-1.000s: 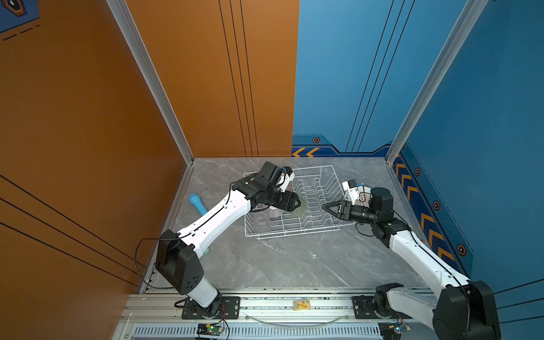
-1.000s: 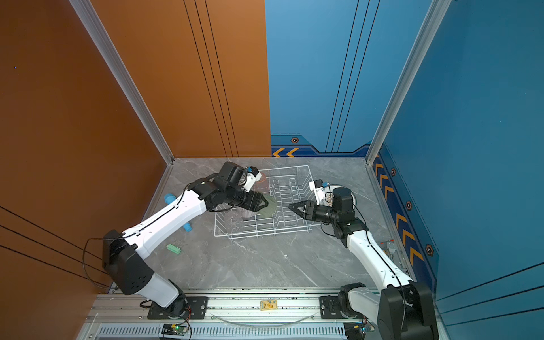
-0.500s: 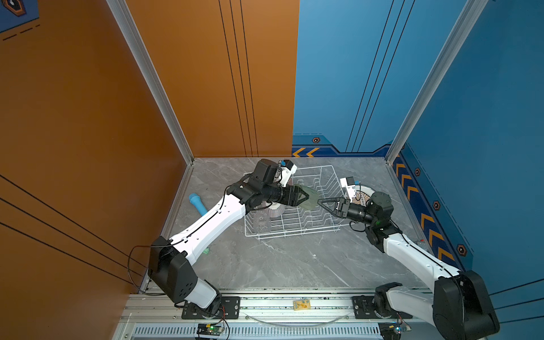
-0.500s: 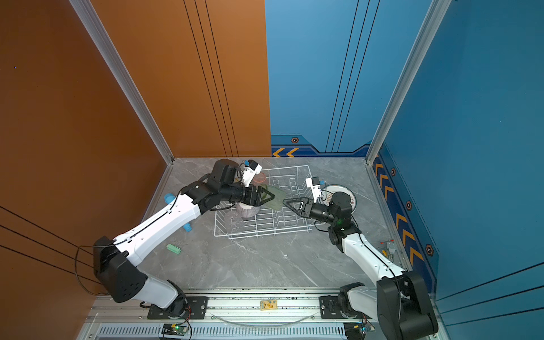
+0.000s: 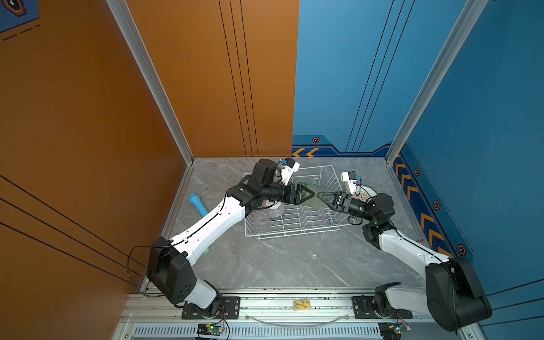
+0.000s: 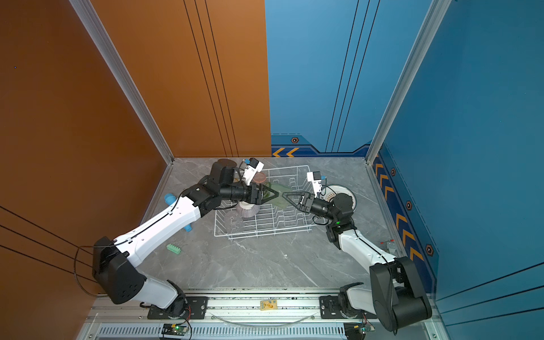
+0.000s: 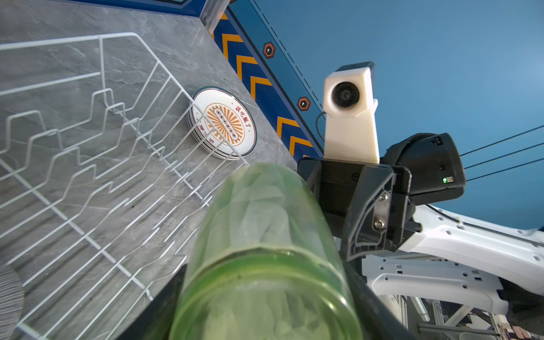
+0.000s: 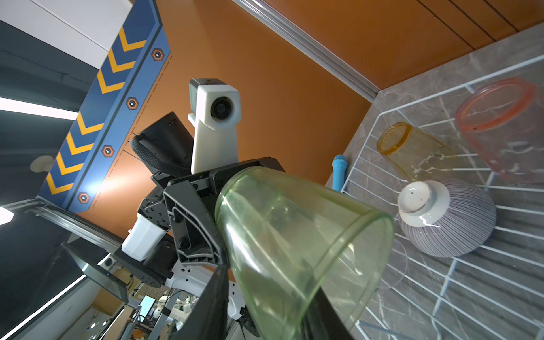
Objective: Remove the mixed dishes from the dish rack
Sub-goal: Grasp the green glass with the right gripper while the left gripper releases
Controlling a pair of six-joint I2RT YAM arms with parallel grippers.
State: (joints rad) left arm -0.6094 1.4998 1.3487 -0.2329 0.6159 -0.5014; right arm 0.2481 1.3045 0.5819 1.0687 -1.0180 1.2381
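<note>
Finding one: my left gripper (image 5: 312,193) is clamped on the green tumbler (image 5: 310,187), holding it in the air above the dish rack (image 5: 294,226), over its far half. Both top views confirm this.

Finding two: my right gripper (image 5: 321,195) meets the tumbler from the opposite side. In the right wrist view its dark fingers (image 8: 217,294) straddle the tumbler's wall at the mouth, one inside and one outside. I cannot tell whether they press the glass or stand just off it.

Finding three, orientation: the tumbler's long axis lies roughly level, along the line between my two grippers. The thick base points to my left gripper and the open mouth to my right.

Finding four, differences between views:
- Only the left wrist view shows the stack of plates (image 7: 223,123) clearly, on the table (image 7: 164,38) just outside the rack's end. In the top views my right arm hides part of it.
- Only the right wrist view shows clearly the pink tumbler (image 8: 500,126), the yellow tumbler (image 8: 412,150) and the overturned striped bowl (image 8: 447,217), all in the rack.
- The clear tumbler (image 6: 232,220) shows best in a top view, at the rack's near left corner.
</note>
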